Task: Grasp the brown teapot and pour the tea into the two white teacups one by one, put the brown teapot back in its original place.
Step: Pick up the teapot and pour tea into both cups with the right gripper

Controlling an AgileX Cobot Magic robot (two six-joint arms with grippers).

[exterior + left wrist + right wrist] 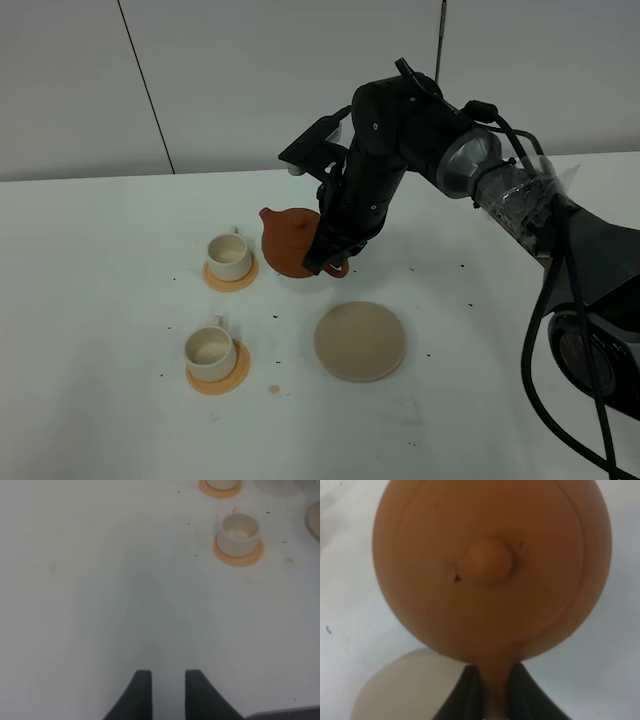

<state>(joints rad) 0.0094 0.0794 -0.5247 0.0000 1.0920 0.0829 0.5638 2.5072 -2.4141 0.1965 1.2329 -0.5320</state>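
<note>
The brown teapot hangs above the table just right of the far white teacup, its spout pointing left toward that cup. My right gripper is shut on its loop handle; the right wrist view shows the lid and knob of the teapot filling the frame, with the right gripper pinching the handle. The near teacup stands closer to the front. The beige disc lies bare, below and right of the pot. My left gripper hovers over bare table, slightly open and holding nothing.
Each cup sits on a small orange coaster, and the near cup's coaster shows in the left wrist view. Dark specks dot the white table. The right arm reaches in from the right.
</note>
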